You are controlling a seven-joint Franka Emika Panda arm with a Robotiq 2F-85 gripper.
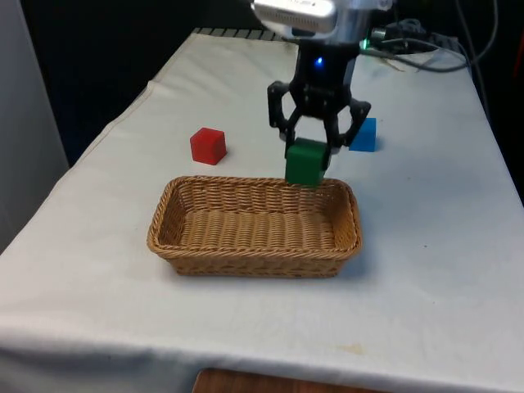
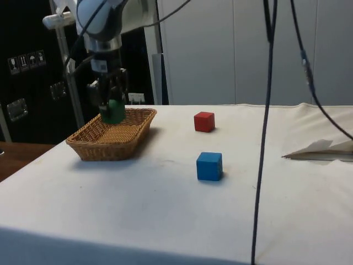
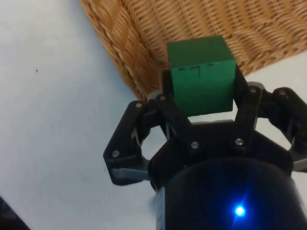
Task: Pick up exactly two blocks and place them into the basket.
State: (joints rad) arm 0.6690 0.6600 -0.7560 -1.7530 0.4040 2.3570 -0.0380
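My gripper (image 1: 309, 155) is shut on a green block (image 1: 305, 162), holding it in the air just above the far rim of the wicker basket (image 1: 205, 246). The side view has the green block (image 2: 113, 110) hanging over the basket (image 2: 105, 144), still above its rim, under the gripper (image 2: 112, 105). From the wrist, the green block (image 3: 201, 76) sits between the two fingers (image 3: 165, 93) over the basket's rim (image 3: 120, 48). A red block (image 1: 208, 146) lies on the cloth beyond the basket, towards the front view's left. A blue block (image 1: 363, 135) rests on the cloth behind the gripper.
The basket's inside holds no blocks. In the side view the red block (image 2: 204, 121) and blue block (image 2: 209, 166) lie apart on the white cloth. Black cables (image 2: 265, 110) hang across that view. Cables also lie at the table's far corner (image 1: 426, 49).
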